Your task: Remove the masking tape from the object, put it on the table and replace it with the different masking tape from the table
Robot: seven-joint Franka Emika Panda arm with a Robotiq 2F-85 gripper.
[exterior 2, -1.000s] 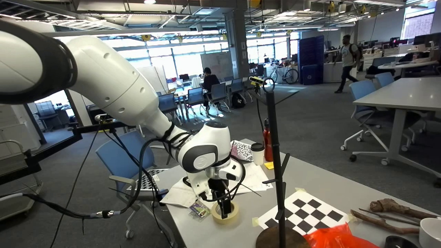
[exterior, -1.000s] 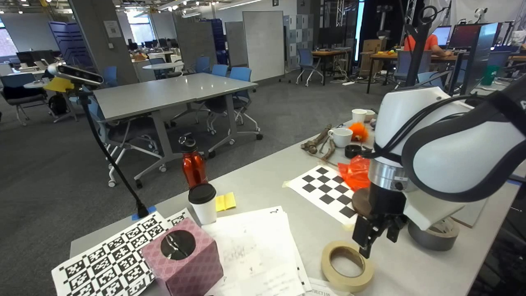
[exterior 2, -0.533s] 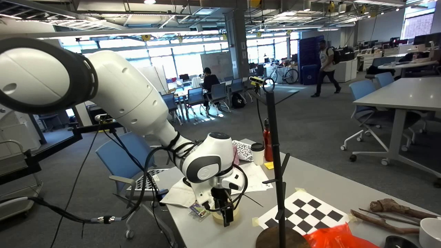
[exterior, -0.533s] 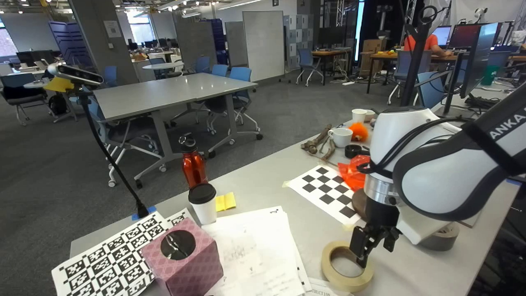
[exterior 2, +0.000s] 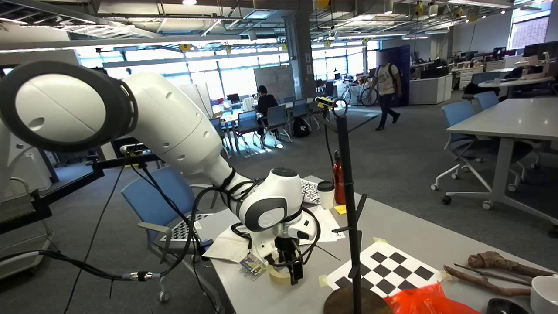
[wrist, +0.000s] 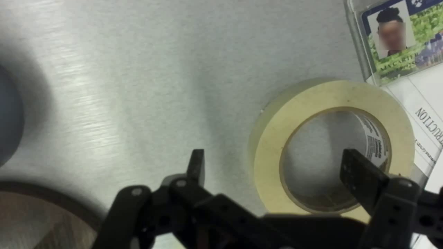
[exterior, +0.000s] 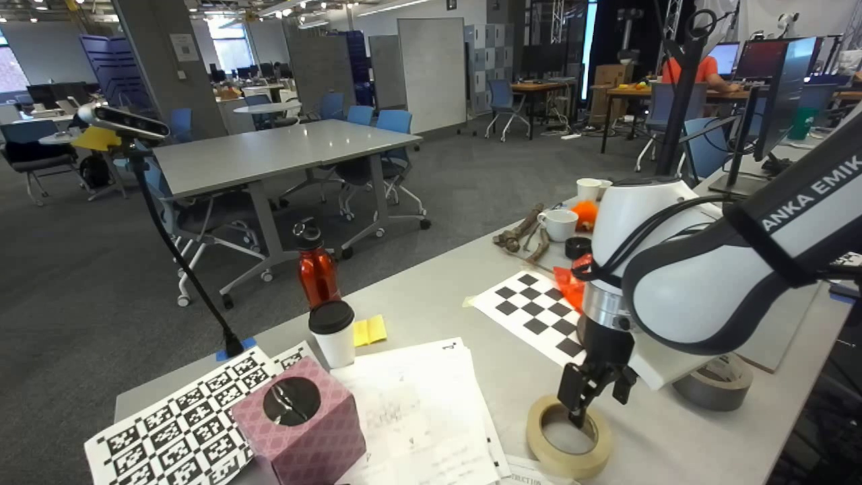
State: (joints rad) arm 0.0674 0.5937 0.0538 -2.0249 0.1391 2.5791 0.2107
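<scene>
Empty gripper (wrist: 273, 157) hangs spread at masking tape (wrist: 334, 93) toward robot-side edge of worktop (exterior: 680, 451); likely light, stiff: pinch its wall

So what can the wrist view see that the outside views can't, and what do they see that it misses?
Only the wrist view shows the printing inside the masking tape roll. Only the exterior views, both of them, show the red bottle, the white cup with a black lid and the checkerboard sheet. All the views share the roll itself, the gripper and the gray table.
</scene>
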